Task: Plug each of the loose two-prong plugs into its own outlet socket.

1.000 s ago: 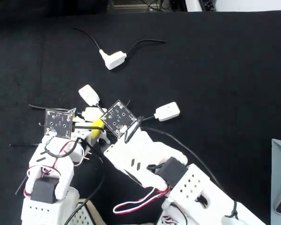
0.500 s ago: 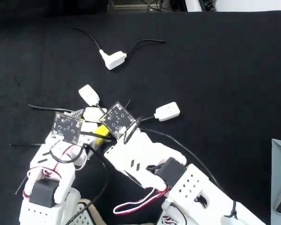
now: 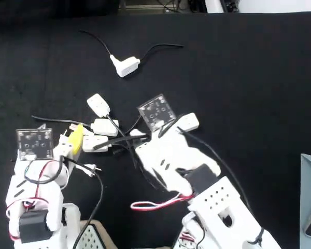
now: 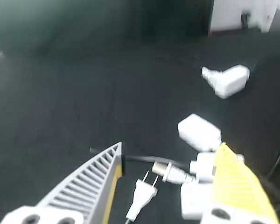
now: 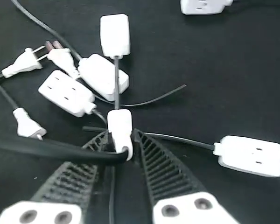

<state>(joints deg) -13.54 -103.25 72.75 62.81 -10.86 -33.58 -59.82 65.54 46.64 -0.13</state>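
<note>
Only one plug is seated that I can make out, so the task looks barely begun. One plug (image 5: 120,131) is gripped by the right jaws (image 5: 121,140), which are closed on its sides. It sits within the tangle of cords and sockets at the near left of the desk (image 3: 249,78), and its prongs are hidden. The left jaws (image 4: 171,149) are open and empty. A second plug (image 4: 142,193) lies on the desk between them with its prongs bare. A third plug (image 5: 60,55) lies against a socket (image 5: 102,74) with its prongs also showing, so it is not pushed in. A far socket (image 3: 125,66) sits well apart from the tangle, and a right socket (image 3: 186,123) lies just beside the right arm. The far one has a plug in it, and the right one looks unused. By my reading every plug but the far one is left to do, beginning with the gripped one, which needs turning toward a free socket.
</note>
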